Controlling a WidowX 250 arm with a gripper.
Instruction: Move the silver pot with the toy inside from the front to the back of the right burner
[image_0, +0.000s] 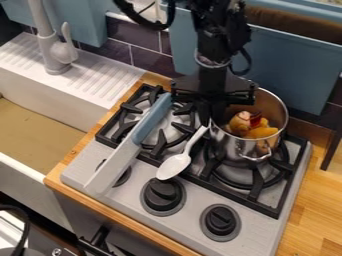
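- where's the tool?
- over the stove, by the metal pot's left rim. i can't tell if it's gripping anything.
- the white spoon?
- handle end near the tool, bowl toward the near knobs.
- and the knife?
- left of the spoon, blue handle at the far end.

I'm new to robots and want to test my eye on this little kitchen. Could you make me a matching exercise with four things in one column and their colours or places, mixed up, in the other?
Things:
1. Knife
2. Spoon
3. Pot
4. Faucet

Colours and places:
A. White all over, its bowl just above the middle knob
B. Grey, upright on the ribbed white drainboard
C. Blue at its handle, pale along its blade
D. Shiny metal, with yellow and red pieces inside

Right pairs: 1-C, 2-A, 3-D, 4-B
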